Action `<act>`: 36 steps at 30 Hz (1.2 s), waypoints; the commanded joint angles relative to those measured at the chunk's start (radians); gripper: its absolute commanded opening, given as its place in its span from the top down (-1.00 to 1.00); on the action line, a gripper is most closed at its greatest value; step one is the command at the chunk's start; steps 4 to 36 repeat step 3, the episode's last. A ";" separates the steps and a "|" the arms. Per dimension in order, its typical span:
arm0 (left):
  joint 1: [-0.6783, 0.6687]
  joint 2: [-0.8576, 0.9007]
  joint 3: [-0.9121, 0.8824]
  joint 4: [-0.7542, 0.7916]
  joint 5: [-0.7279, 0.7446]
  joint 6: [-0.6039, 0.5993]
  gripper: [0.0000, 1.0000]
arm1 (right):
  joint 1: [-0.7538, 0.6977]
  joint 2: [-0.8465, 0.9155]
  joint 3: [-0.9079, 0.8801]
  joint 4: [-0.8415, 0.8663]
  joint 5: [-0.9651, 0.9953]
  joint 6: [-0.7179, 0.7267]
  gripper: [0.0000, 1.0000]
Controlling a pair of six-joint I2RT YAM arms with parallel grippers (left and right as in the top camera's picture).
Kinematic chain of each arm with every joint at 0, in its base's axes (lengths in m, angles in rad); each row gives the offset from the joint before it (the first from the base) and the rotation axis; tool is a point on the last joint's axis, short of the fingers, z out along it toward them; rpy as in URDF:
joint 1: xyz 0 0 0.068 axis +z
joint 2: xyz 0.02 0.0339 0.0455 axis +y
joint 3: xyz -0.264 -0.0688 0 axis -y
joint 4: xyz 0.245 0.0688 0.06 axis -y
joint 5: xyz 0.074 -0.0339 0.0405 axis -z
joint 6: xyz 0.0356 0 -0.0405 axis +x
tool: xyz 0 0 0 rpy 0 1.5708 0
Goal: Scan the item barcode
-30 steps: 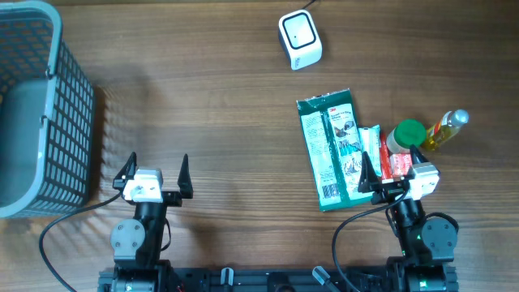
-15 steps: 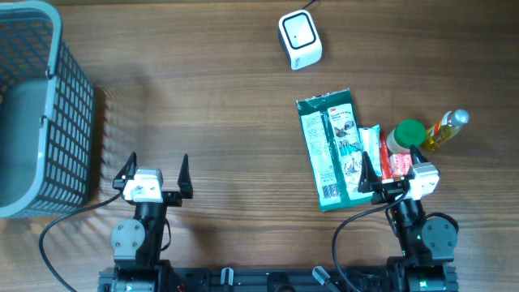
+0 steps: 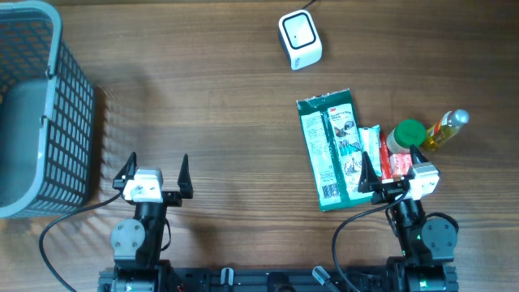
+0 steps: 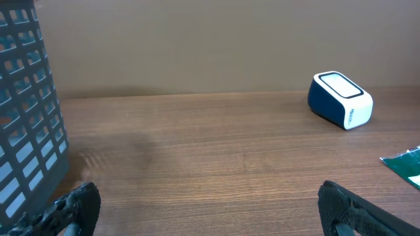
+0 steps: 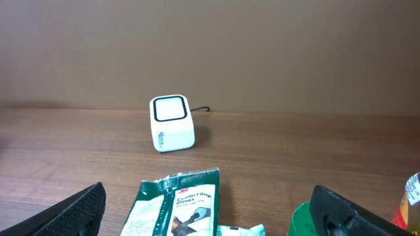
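Grey mesh basket (image 3: pixel 77 113) parked far left, well apart from everything else. Green glove packet (image 3: pixel 334 150) lying flat on the wooden table (image 3: pixel 227 122), right side, just ahead of the right gripper (image 3: pixel 391 166) and well short of the white scanner (image 3: pixel 300 39). Probably light, floppy and a bit slick, so best pinched along a long edge or the near end, not mid-face. Smaller stuff just beside it: red-white sachet (image 3: pixel 371 146), green-lidded jar (image 3: pixel 405 134), yellow bottle (image 3: pixel 444 130). Jaws spread wide and holding nothing on both sides, left gripper (image 3: pixel 156 169) included. No change at all from a second ago.
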 commanded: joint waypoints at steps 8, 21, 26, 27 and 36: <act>0.005 -0.010 -0.003 -0.007 0.023 0.019 -1.00 | -0.005 -0.011 -0.001 0.006 -0.016 -0.011 -0.99; 0.005 -0.010 -0.003 -0.007 0.023 0.019 -1.00 | -0.005 -0.011 -0.001 0.006 -0.016 -0.011 -0.99; 0.005 -0.010 -0.003 -0.007 0.023 0.019 -1.00 | -0.005 -0.011 -0.001 0.006 -0.016 -0.011 -0.99; 0.005 -0.010 -0.003 -0.007 0.023 0.019 -1.00 | -0.005 -0.011 -0.001 0.006 -0.016 -0.011 -0.99; 0.005 -0.010 -0.003 -0.007 0.023 0.019 -1.00 | -0.005 -0.011 -0.001 0.006 -0.016 -0.011 -0.99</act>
